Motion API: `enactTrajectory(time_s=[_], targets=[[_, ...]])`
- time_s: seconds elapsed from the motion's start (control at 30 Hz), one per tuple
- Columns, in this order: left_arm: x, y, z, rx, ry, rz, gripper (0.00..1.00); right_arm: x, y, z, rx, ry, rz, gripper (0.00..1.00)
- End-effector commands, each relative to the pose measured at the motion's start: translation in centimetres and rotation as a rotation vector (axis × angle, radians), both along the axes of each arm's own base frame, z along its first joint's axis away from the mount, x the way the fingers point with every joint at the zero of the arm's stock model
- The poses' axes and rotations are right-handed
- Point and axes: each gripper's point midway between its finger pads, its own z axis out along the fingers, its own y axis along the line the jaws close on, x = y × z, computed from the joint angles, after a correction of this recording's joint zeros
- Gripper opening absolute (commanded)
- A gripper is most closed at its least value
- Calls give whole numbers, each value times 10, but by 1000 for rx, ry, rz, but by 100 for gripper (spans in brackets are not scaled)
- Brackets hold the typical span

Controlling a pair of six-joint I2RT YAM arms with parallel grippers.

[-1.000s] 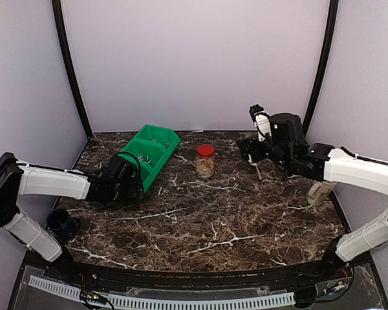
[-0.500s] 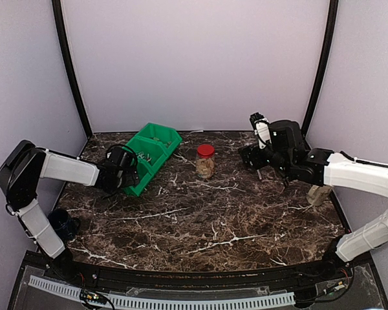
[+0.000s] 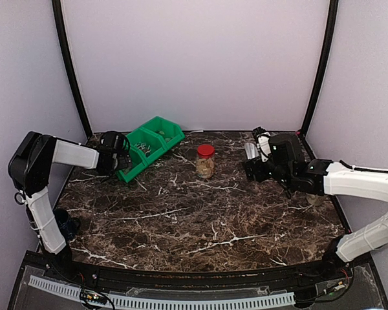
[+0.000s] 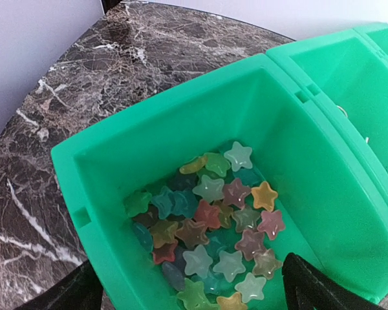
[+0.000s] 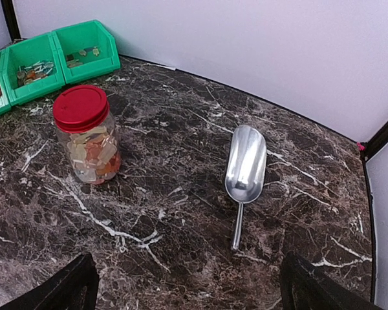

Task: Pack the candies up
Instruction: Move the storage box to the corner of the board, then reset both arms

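Star-shaped candies in many colours lie heaped in the end compartment of a green bin, seen in the left wrist view. My left gripper hangs open just over that heap, one finger on each side, holding nothing. More candies fill a clear jar with a red lid at the table's middle back. My right gripper is open and empty above bare marble, short of a metal scoop. From above, the left gripper is at the bin's near end.
The bin's two other compartments hold small items. A dark blue cup stands at the left table edge by the left arm. A beige object sits behind the right arm. Purple walls close in the back and sides.
The left gripper has drawn back and to the left, and the green bin has swung with it toward the back left corner. The right gripper has come lower and nearer the table.
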Motion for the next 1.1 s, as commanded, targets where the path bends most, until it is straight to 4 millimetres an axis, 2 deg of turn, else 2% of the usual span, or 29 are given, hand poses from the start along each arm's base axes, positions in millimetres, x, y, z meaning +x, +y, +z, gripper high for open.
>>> enactTrajectory(time_s=[0.0, 0.13, 0.27, 0.43, 0.67, 0.83, 1.07], targets=[[16, 9, 17, 6, -30, 10, 99, 1, -11, 7, 38, -39, -55, 97], [8, 10, 38, -27, -84, 12, 99, 2, -27, -2, 53, -27, -99, 97], [-4, 3, 58, -86, -135, -16, 99, 0, -45, -6, 76, -40, -145, 97], [-22, -26, 72, -60, -140, -89, 99, -2, -58, -4, 86, -51, -167, 97], [-51, -83, 84, -93, -96, -256, 99, -2, -71, -7, 78, -1, -146, 97], [-78, -108, 95, -112, -90, -383, 99, -6, -78, -1, 99, 7, -127, 97], [-116, -121, 102, -17, -76, -495, 99, -7, -91, 17, 140, -28, -181, 97]])
